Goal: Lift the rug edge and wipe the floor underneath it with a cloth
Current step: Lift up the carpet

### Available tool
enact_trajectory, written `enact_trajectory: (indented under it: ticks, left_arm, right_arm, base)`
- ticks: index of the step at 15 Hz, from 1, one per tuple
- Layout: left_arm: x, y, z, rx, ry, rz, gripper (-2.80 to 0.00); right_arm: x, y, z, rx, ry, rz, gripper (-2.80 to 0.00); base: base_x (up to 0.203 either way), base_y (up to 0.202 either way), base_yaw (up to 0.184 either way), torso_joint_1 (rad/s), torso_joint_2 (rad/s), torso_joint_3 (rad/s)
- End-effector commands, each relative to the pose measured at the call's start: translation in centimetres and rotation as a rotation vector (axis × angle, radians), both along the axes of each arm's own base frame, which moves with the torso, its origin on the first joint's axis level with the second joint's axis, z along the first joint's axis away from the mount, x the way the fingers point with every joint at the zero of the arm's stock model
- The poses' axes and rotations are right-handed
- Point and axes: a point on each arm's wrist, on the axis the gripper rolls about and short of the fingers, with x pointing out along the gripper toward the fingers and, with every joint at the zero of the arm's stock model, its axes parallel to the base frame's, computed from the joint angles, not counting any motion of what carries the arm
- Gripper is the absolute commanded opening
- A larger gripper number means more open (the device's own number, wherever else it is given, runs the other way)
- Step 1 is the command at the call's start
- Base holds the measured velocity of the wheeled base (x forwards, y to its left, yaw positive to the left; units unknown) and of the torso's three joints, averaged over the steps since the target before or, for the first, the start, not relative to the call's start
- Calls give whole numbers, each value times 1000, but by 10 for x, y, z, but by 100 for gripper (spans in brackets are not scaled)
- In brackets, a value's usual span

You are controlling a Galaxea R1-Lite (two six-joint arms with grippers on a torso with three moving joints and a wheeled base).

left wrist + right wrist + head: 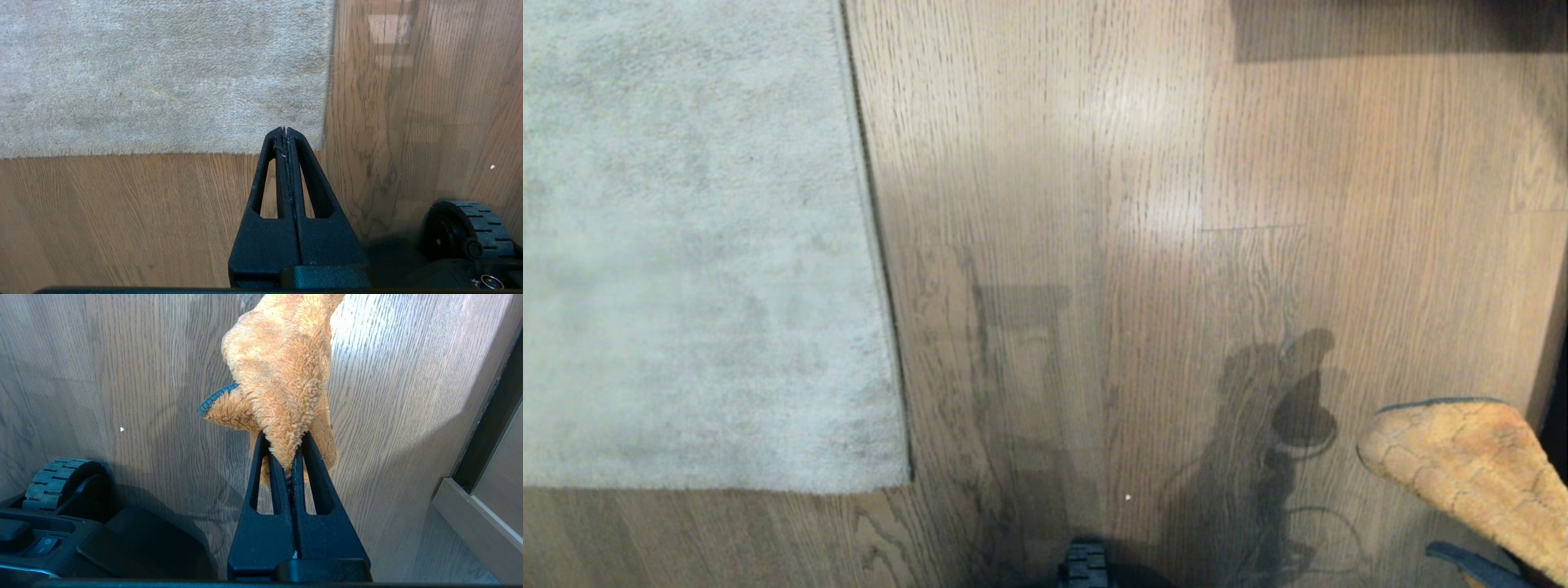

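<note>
The pale grey rug (686, 245) lies flat on the left of the brown wood floor (1094, 204), and its straight rug edge (870, 245) runs up the head view. My right gripper (286, 437) is shut on the orange-tan fluffy cloth (282, 371), which hangs above the floor (122, 375). In the head view the cloth (1470, 457) shows at the lower right; the gripper itself is out of that view. My left gripper (285, 130) is shut and holds nothing. It hangs above the rug (163, 73) near its corner, over the floor (122, 212).
A dark furniture base casts a shadow at the upper right (1388, 28). A door frame or cabinet edge (478, 514) stands beside the right arm. My base's wheels show near both wrists (470, 228) (61, 477). Shadows of my arms fall on the planks.
</note>
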Motion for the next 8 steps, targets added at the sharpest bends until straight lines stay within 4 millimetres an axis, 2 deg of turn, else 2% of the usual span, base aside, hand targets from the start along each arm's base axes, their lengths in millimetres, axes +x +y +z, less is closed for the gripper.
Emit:
enact_trajectory:
  ticks: [1, 8]
  left_arm:
    - [0, 0, 0, 0, 0, 0, -280]
    - [0, 0, 0, -1, -1, 0, -280]
  right_arm:
    - [0, 0, 0, -1, 4, 1, -280]
    - [0, 0, 0, -1, 4, 1, -280]
  base:
    - [0, 0, 0, 0, 0, 0]
    - [0, 0, 0, 0, 0, 0]
